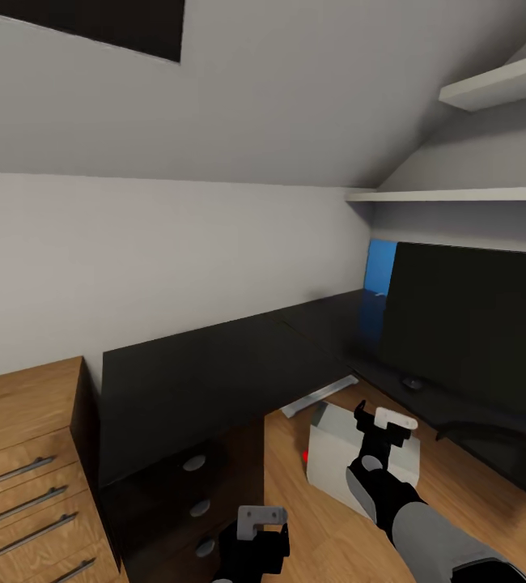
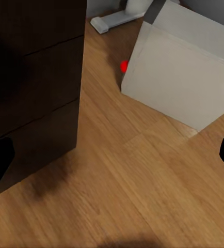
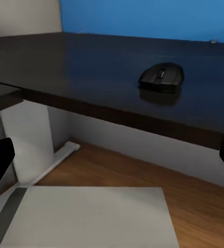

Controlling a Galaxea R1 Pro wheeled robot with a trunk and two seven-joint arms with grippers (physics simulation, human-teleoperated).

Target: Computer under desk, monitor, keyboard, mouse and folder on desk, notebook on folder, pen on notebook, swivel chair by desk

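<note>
The light grey computer (image 1: 340, 453) stands on the wood floor in front of the black desk (image 1: 214, 372), its red dot facing the drawer unit. My right gripper (image 1: 383, 421) hovers open just above the computer's top (image 3: 86, 217) and faces the desk edge. A small dark mouse (image 3: 162, 76) lies on the desk (image 3: 91, 62) in front of the wide black monitor (image 1: 473, 324); from the head it is a small dark shape (image 1: 413, 383). My left gripper (image 1: 259, 525) hangs open and empty low beside the drawers, over the floor near the computer (image 2: 184, 82).
The desk's black drawer unit (image 1: 190, 486) with round knobs is close on my left. A light-wood drawer chest (image 1: 28, 461) stands beside it. A white desk leg (image 3: 29, 139) and its foot (image 2: 112, 20) sit behind the computer. Shelves (image 1: 457, 194) and a blue wall panel (image 1: 380, 267) hang above the desk.
</note>
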